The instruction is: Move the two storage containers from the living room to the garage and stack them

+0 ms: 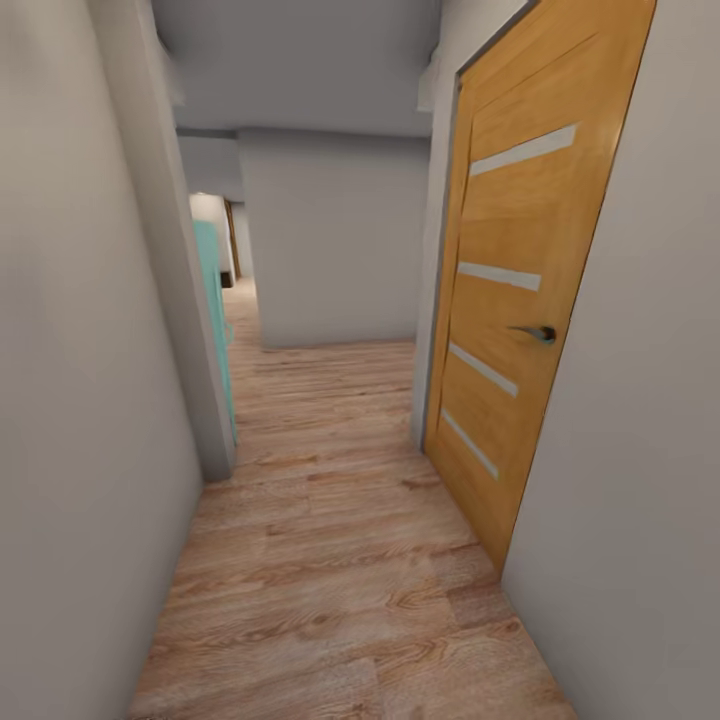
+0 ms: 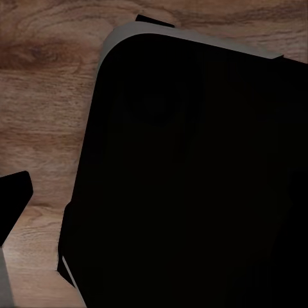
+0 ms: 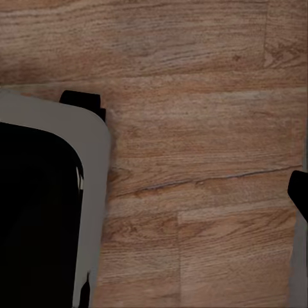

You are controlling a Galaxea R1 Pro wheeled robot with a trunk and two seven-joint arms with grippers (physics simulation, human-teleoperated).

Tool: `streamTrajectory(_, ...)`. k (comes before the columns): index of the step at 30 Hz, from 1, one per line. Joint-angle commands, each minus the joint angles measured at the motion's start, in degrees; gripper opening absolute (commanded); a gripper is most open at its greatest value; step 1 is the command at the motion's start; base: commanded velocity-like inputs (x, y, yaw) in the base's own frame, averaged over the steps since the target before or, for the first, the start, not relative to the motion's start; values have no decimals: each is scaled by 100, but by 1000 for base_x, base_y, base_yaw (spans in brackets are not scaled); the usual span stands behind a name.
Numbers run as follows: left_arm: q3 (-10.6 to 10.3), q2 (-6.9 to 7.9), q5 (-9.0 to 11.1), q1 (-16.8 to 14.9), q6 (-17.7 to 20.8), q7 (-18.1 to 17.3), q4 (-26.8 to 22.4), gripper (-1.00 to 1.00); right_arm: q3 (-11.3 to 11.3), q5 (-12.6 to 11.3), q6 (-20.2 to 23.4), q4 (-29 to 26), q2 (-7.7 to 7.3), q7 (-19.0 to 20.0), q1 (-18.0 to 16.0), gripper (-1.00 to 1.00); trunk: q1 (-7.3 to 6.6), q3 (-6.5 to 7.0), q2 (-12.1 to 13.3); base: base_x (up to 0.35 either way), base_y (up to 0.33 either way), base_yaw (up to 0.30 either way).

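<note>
narrow hallway (image 1: 330, 560) — wooden door (image 1: 510, 330) shut, right

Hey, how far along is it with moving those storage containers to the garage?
Nothing looks done yet. The head view shows a narrow hallway with wood-plank floor, a closed wooden door on the right and a white wall ahead; the robot appears in transit. Fetching, carrying and stacking both containers all seem left.

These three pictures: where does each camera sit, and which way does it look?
Head view: on the robot's head, facing down a hallway with wood-plank floor and a wooden door.
Left wrist view: on the left arm, pointing down at the floor; a dark body part blocks most of it.
Right wrist view: on the right arm, pointing down; a dark, grey-edged part shows.
All share the plank floor.
</note>
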Motion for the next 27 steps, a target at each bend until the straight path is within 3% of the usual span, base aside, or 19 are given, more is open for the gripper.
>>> streamTrajectory(1,4,-1,21,0,-9,3,-5,100,46,-62,-42,16,3,21,-6,100,2,-5,-3,200,0,300)
streamTrajectory(5,-2,-1,21,0,-9,3,-5,100,40,-67,-49,22,8,23,-4,100,2,-5,-3,235,0,259)
streamTrajectory(27,-18,-1,47,-1,70,11,-5,100,30,-45,-24,17,49,-47,-4,100,2,-5,-3,320,-23,3)
